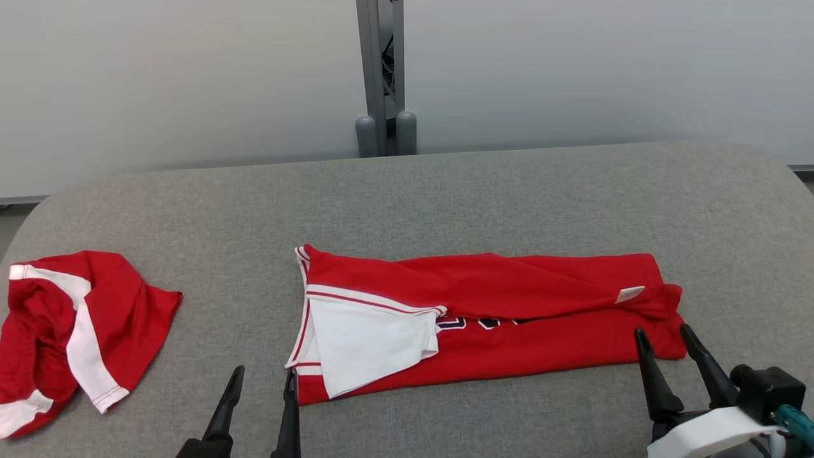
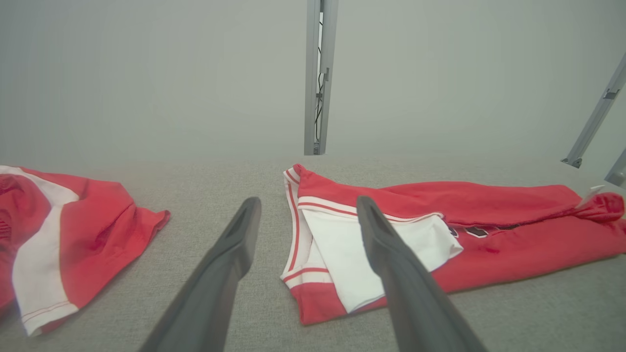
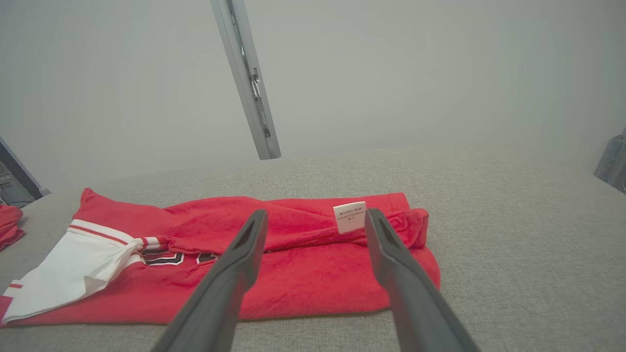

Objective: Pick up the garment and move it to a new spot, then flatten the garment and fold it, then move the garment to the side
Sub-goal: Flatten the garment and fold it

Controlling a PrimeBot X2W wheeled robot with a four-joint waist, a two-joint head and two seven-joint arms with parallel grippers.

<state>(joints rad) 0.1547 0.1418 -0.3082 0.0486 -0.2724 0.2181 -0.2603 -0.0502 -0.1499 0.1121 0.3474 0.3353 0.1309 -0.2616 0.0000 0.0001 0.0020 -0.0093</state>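
On grey tabletop (image 1: 445, 191): folded red garment (image 1: 509, 305) before left gripper (image 1: 266, 371) and right gripper (image 1: 662, 329), both jaws spread, empty; crumpled red cloth (image 1: 121, 312) well left.

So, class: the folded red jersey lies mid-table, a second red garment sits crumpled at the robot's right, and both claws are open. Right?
Wrong side: the head view shows the second garment at the robot's left. The jersey does lie folded, central on the table, and the left claw and right claw are open.

The garment (image 1: 540, 280) is red with white edges. Left of the left gripper (image 1: 266, 370), another cloth (image 1: 121, 305) is red with white stripes.
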